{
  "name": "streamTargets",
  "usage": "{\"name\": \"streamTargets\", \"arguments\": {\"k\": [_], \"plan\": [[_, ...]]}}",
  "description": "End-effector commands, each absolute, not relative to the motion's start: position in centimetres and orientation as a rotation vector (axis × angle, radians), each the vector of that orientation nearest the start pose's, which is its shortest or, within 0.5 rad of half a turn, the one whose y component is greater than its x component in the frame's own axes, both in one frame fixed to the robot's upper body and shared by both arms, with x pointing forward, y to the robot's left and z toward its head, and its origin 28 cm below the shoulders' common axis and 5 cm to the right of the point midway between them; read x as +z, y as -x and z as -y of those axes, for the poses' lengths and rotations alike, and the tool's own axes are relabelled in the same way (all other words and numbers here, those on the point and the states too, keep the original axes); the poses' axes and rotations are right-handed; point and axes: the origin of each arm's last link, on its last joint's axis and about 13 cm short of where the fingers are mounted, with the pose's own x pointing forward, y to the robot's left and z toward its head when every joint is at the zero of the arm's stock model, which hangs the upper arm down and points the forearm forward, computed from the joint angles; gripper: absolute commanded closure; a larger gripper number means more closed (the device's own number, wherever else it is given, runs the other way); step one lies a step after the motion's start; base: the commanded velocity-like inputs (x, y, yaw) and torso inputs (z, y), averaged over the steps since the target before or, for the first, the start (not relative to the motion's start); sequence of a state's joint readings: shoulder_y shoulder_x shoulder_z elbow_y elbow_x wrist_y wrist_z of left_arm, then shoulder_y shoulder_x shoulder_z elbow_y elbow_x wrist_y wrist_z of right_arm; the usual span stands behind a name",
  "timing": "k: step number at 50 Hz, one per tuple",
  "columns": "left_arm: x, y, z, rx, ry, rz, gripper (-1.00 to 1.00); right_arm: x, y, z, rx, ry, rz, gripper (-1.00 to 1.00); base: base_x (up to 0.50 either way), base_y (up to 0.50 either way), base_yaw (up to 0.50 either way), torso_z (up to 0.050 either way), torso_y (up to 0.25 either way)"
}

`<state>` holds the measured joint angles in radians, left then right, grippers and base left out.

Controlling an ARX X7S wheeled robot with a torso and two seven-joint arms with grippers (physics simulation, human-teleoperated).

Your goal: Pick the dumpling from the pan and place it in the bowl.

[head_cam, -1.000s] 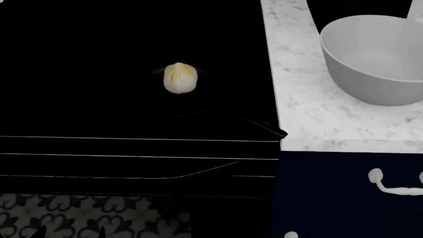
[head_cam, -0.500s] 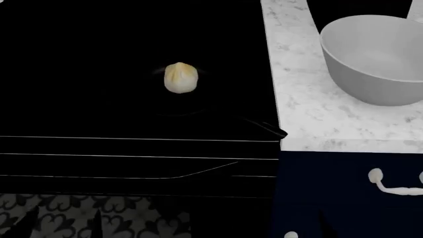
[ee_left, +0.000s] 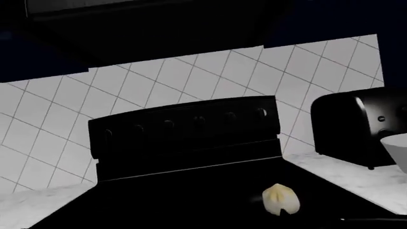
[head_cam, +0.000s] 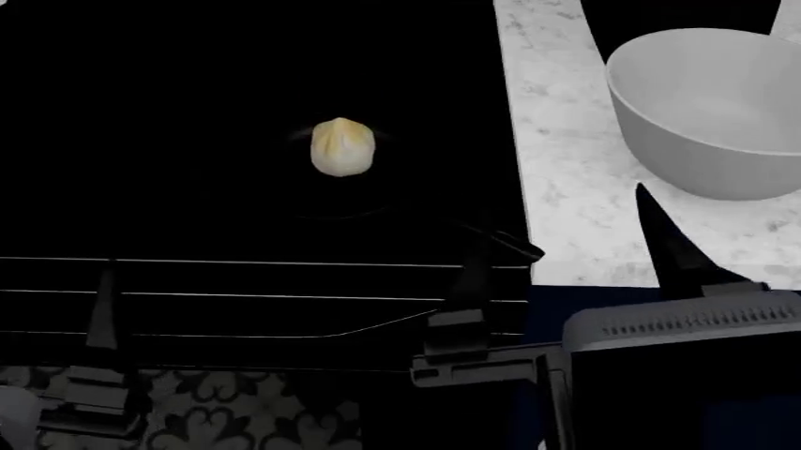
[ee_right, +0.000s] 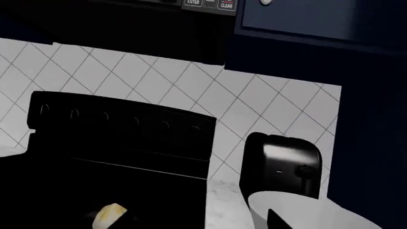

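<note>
The dumpling (head_cam: 341, 147) is a pale cream pleated lump in the black pan (head_cam: 338, 214), whose handle (head_cam: 507, 242) points toward the counter. It also shows in the left wrist view (ee_left: 280, 199) and the right wrist view (ee_right: 109, 215). The grey-white bowl (head_cam: 714, 112) stands on the marble counter at the right and is empty. My right gripper (head_cam: 558, 214) is open and empty, near the stove's front edge, between pan handle and bowl. My left gripper (ee_left: 203, 225) is open and empty, low at the front left; one finger (head_cam: 103, 305) shows in the head view.
The black stovetop (head_cam: 188, 94) fills the left. The white marble counter (head_cam: 564, 187) lies to its right. A black toaster (ee_right: 283, 164) stands behind the bowl against the tiled wall. The stove's control panel (ee_left: 184, 124) rises at the back.
Both grippers have risen into the head view from below; a second ago only their fingertips showed. The dumpling, pan and bowl have not moved.
</note>
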<state>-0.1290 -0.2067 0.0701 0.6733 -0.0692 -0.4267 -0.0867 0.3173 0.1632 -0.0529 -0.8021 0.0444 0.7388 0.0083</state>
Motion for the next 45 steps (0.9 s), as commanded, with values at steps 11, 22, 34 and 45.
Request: {"name": "streamTargets", "arguments": {"k": [11, 22, 34, 45], "plan": [[20.0, -20.1, -22.3, -0.051, -0.224, 0.478, -1.0, 23.7, -21.3, 11.1, 0.088, 0.15, 0.427, -1.0, 0.0, 0.0, 0.0, 0.0, 0.0], [23.4, -21.3, -22.3, -0.097, -0.233, 0.468, -1.0, 26.7, -22.8, 11.2, 0.137, 0.075, 0.333, -1.0, 0.0, 0.0, 0.0, 0.0, 0.0], [24.5, -23.3, -22.4, -0.195, -0.102, 0.237, -1.0, 28.0, -24.8, 11.1, 0.152, 0.057, 0.113, -1.0, 0.0, 0.0, 0.0, 0.0, 0.0], [25.9, -24.6, -22.8, -0.21, -0.098, 0.149, -1.0, 29.8, -25.8, 11.6, 0.122, 0.031, 0.072, -1.0, 0.0, 0.0, 0.0, 0.0, 0.0]]}}
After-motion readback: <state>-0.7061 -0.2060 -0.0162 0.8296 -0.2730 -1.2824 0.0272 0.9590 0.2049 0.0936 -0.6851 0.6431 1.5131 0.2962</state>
